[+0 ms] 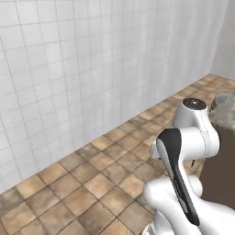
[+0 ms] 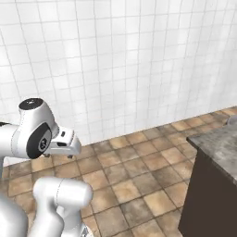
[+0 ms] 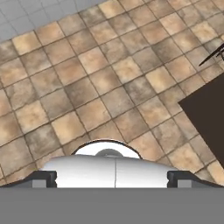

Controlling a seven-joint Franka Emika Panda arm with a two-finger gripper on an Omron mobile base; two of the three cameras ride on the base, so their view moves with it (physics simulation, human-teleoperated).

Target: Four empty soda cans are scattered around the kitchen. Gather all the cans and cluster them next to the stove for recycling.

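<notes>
Open floor of brown and tan square tiles (image 1: 92, 170) runs from the base to a white square-tiled wall (image 1: 69, 69). In the left base view the wall slants from lower left up to the far right, where it meets a second wall at a corner. In the right base view the same wall (image 2: 139, 60) stands across the whole back, floor (image 2: 139, 180) below it. The stretch of floor between wall and robot is wide and bare.

One grey marbled stone surface (image 2: 220, 146) on a dark brown wooden cabinet (image 2: 208, 203) closes in the right side. Its edge and near corner jut toward the middle of the floor in the right base view. In the left base view the same surface (image 1: 225, 112) shows as a small patch behind the white arm (image 1: 193, 137), just at the right border. In the hand view the dark cabinet side (image 3: 210, 118) cuts in from the right edge over the floor tiles (image 3: 87, 87).

Count: one wall corner, one cabinet with stone top, one arm.

The arm is folded up close over the base. The dark fingers (image 3: 46, 178) sit at the two far sides of the bottom of the hand view, set wide apart, nothing between them.

Soda cans and stove: cannot tell where they are from here.
</notes>
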